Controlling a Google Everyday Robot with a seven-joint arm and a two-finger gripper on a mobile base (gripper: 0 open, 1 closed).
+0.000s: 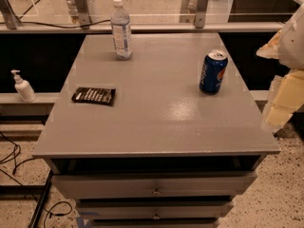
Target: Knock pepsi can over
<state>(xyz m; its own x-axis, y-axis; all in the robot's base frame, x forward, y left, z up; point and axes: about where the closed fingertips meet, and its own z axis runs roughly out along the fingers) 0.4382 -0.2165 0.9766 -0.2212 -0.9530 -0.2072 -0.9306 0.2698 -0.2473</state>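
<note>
The pepsi can (213,72) stands upright on the right side of the grey table top (156,113). It is blue with a round red-white-blue logo and a silver top. My gripper (279,106) shows as pale cream parts at the right edge of the view, beyond the table's right edge. It is to the right of the can, apart from it, and holds nothing that I can see.
A clear water bottle (121,30) with a white cap stands at the table's back left. A dark snack packet (94,96) lies flat on the left. A white pump bottle (23,87) sits on a ledge to the left. Drawers (154,186) are below the front edge.
</note>
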